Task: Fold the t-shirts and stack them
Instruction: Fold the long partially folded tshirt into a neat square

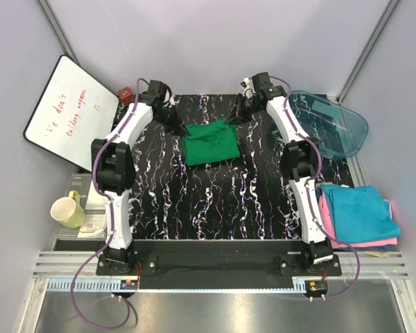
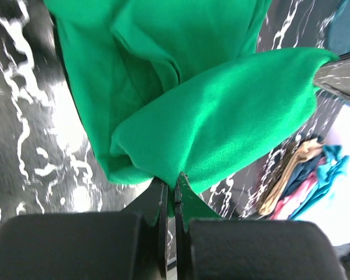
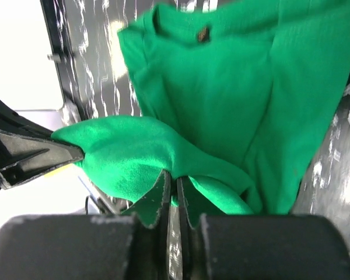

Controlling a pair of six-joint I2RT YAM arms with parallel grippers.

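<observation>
The bright green t-shirt (image 1: 209,142) lies partly folded at the far middle of the black marbled mat. My left gripper (image 1: 182,127) is shut on its far left corner; the left wrist view shows green cloth (image 2: 221,122) pinched between the fingers at the gripper (image 2: 176,181). My right gripper (image 1: 234,119) is shut on its far right corner; the right wrist view shows the cloth (image 3: 221,87) bunched at the gripper (image 3: 175,181). A stack of folded shirts, teal-blue (image 1: 357,211) on top of pink (image 1: 333,232) and tan, lies at the near right.
A clear teal plastic tub (image 1: 329,125) stands at the far right. A whiteboard (image 1: 69,111) leans at the far left. A yellow mug (image 1: 68,209) sits left of the mat. The black marbled mat (image 1: 215,201) covers the table's middle.
</observation>
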